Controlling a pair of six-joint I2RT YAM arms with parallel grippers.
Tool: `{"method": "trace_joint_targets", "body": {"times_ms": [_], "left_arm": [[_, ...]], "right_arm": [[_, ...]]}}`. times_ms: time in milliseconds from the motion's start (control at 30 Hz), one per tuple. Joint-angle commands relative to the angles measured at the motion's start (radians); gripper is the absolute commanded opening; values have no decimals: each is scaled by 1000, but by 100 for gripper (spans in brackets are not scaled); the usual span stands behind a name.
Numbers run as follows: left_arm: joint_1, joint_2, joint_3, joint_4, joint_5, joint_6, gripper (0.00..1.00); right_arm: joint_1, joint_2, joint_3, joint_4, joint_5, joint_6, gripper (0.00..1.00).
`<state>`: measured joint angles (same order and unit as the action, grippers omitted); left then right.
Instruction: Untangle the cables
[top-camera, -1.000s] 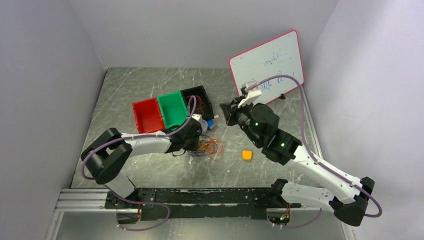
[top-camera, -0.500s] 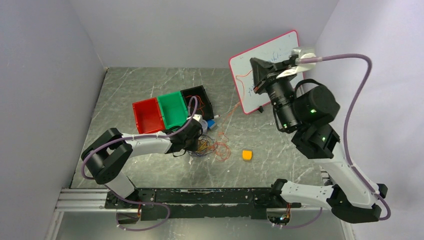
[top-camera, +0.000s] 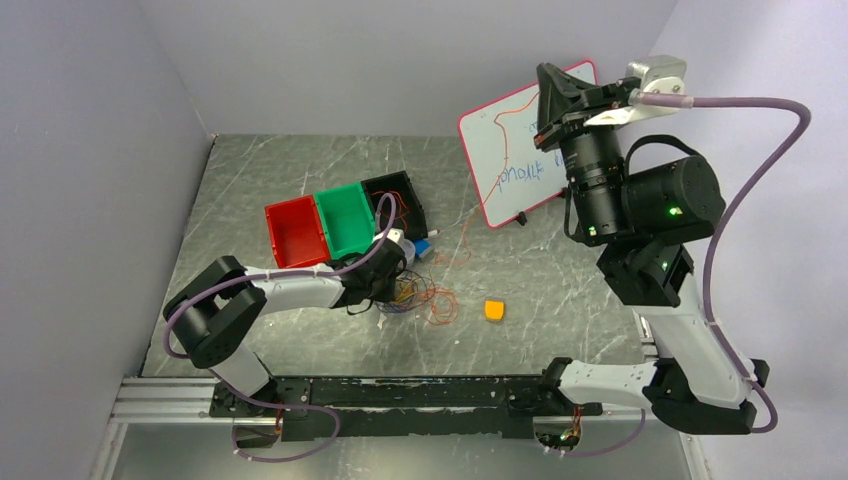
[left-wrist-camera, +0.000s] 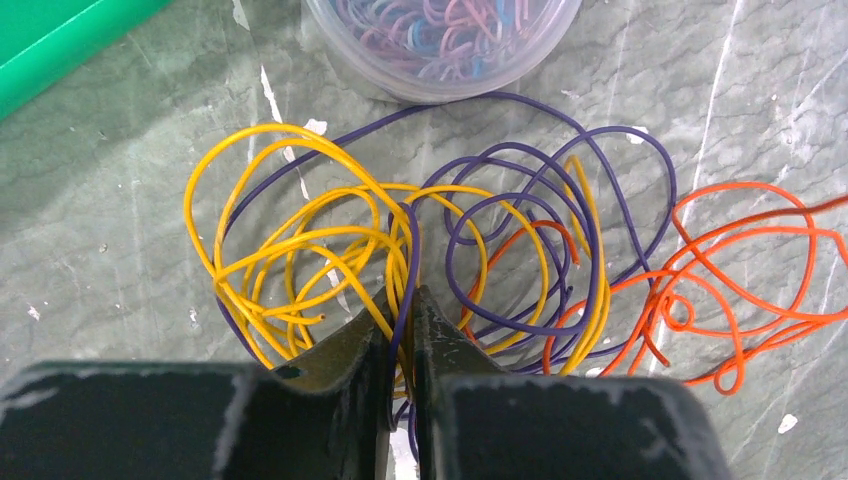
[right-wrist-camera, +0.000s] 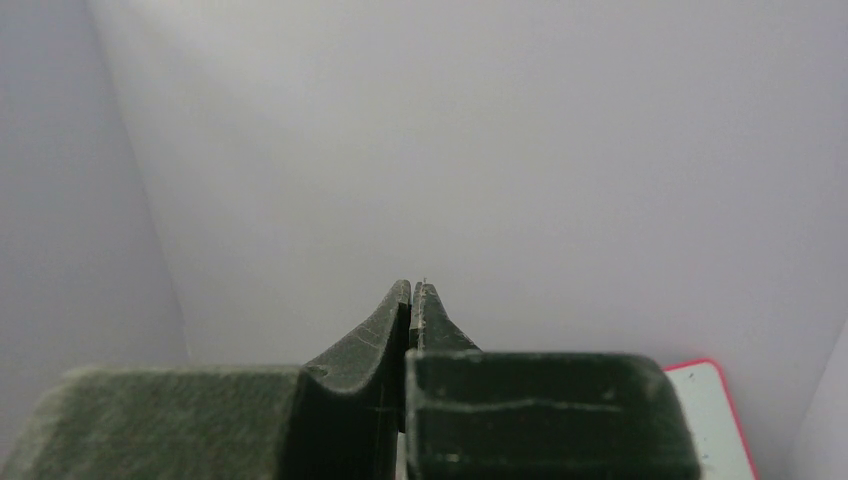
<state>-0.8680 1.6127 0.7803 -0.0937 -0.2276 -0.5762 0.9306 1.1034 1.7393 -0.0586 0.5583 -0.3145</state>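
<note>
Left arm stretches low, left tool pinched narrow; right arm rears tall, right tool clamped.

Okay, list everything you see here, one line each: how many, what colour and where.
yellow cable: one, yellow, in the tangle on the table
purple cable: one, dark purple, looped through the yellow
orange cable: one, orange, beside them, a strand running up to the right arm
clear tub: one, holding pink and blue clips, next to the tangle
bins: three in a row, red bin, green bin, black bin, behind the tangle
block: one, orange, right of the tangle
whiteboard: one, red-framed, back right
table: one, grey marbled
left arm: one, white and black, jaws pinching the purple cable
right arm: one, held high, jaws shut on the orange cable
</note>
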Motion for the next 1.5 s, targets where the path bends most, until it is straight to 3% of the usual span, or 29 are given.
{"method": "trace_joint_targets", "body": {"times_ms": [0, 200, 567, 700, 833, 1067, 1400, 1467], "left_arm": [[-10, 30, -32, -34, -19, -9, 14], [-11, 47, -37, -29, -9, -24, 9], [-12, 28, -71, -42, -45, -41, 7], [-13, 17, -85, -63, -65, -61, 7], [-13, -25, -111, -92, -86, -92, 7], [-13, -169, -127, -146, -131, -89, 7], [-12, -322, -94, -241, -197, -70, 7], [-12, -339, -88, -255, -203, -73, 13]], "right_arm": [[3, 15, 90, 101, 45, -117, 0], [4, 13, 137, 296, 29, -193, 0], [5, 231, 495, 390, -17, -498, 0], [4, 294, 533, 419, -17, -594, 0], [4, 288, 451, 475, 17, -648, 0], [2, 200, 192, 448, 85, -561, 0], [1, 55, -156, 476, 314, -499, 0], [0, 33, -180, 433, 311, -447, 0]]}}
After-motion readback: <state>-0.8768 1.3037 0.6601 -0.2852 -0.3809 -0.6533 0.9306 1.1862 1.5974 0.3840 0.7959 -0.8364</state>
